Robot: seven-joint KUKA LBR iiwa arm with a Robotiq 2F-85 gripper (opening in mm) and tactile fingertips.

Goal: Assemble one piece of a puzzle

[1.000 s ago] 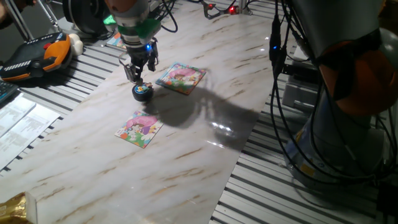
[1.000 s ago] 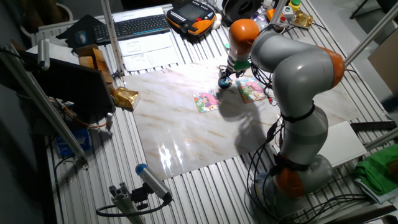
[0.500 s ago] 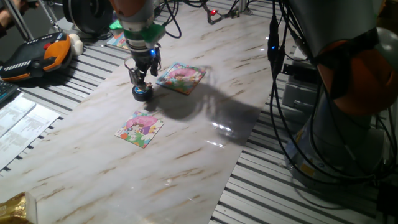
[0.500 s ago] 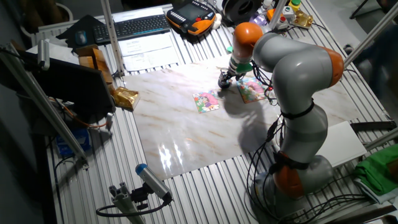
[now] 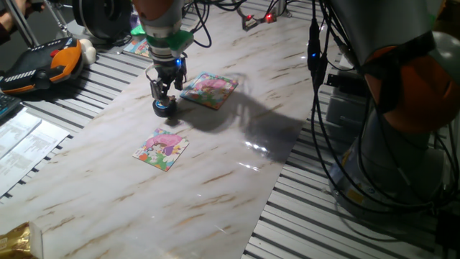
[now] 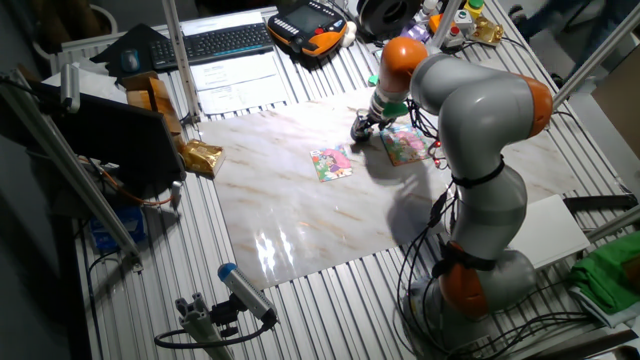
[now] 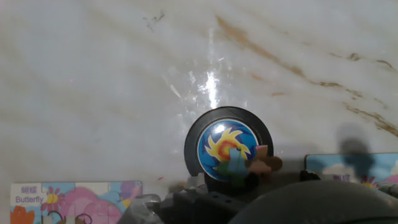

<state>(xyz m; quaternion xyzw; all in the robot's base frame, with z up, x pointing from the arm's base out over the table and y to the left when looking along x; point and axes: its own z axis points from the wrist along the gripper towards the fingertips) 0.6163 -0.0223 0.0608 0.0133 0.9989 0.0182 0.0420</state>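
The tiny pale pinkish knobbly jigsaw piece [image 7: 264,163] shows in the hand view at the four o'clock edge of the black round disc with a sun picture [image 7: 228,151], overlapping its rim; whether it rests there or is pinched cannot be told. The two-finger gripper [image 5: 162,92] hangs just above the disc on the white marbled table [image 5: 237,108], its jaws wide open. A pink square puzzle board [image 5: 209,89] lies at the disc's two o'clock, a second colourful puzzle board [image 5: 161,149] at its six o'clock.
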